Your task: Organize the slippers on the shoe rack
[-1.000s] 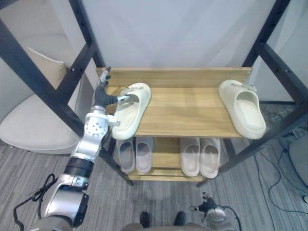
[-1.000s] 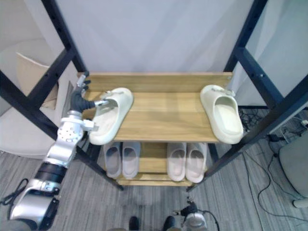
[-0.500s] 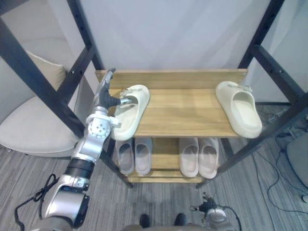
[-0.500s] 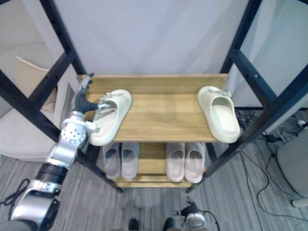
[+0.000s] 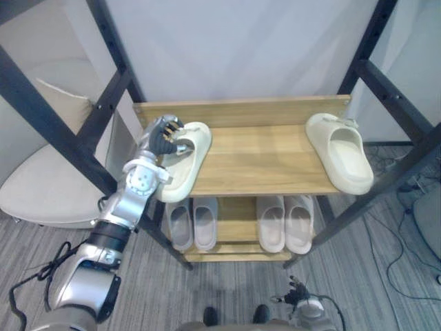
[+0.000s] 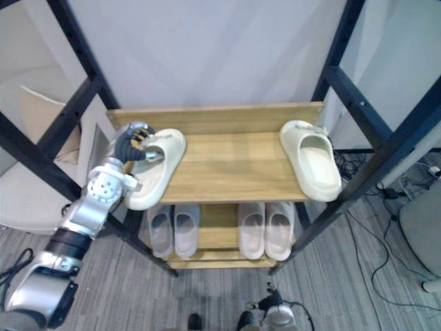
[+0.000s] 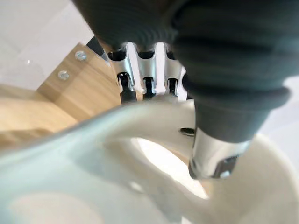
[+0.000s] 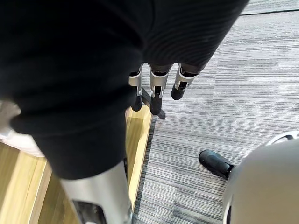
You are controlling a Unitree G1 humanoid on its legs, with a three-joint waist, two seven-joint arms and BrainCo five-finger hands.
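The left cream slipper (image 5: pixel 182 171) lies at the left end of the wooden rack's top shelf (image 5: pixel 262 153), its heel jutting over the front edge. My left hand (image 5: pixel 164 140) is shut on it. In the left wrist view its fingers (image 7: pixel 145 79) curl over the slipper's strap (image 7: pixel 140 122), with the thumb (image 7: pixel 212 156) pressed inside. The other cream slipper (image 5: pixel 342 156) lies at the shelf's right end, also overhanging the front. My right hand hangs low beside the rack with straight fingers (image 8: pixel 156 91), holding nothing.
Two pairs of pale slippers (image 5: pixel 194 222) (image 5: pixel 284 224) stand on the lower shelf. Black metal frame bars (image 5: pixel 65 134) (image 5: pixel 396 86) cross on both sides of the rack. A beige armchair (image 5: pixel 41 186) stands to the left. Grey carpet (image 8: pixel 261 93) lies below.
My left hand's fingers, straight beside the slipper before, have curled over its strap. The slipper has barely moved. The camera has shifted slightly.
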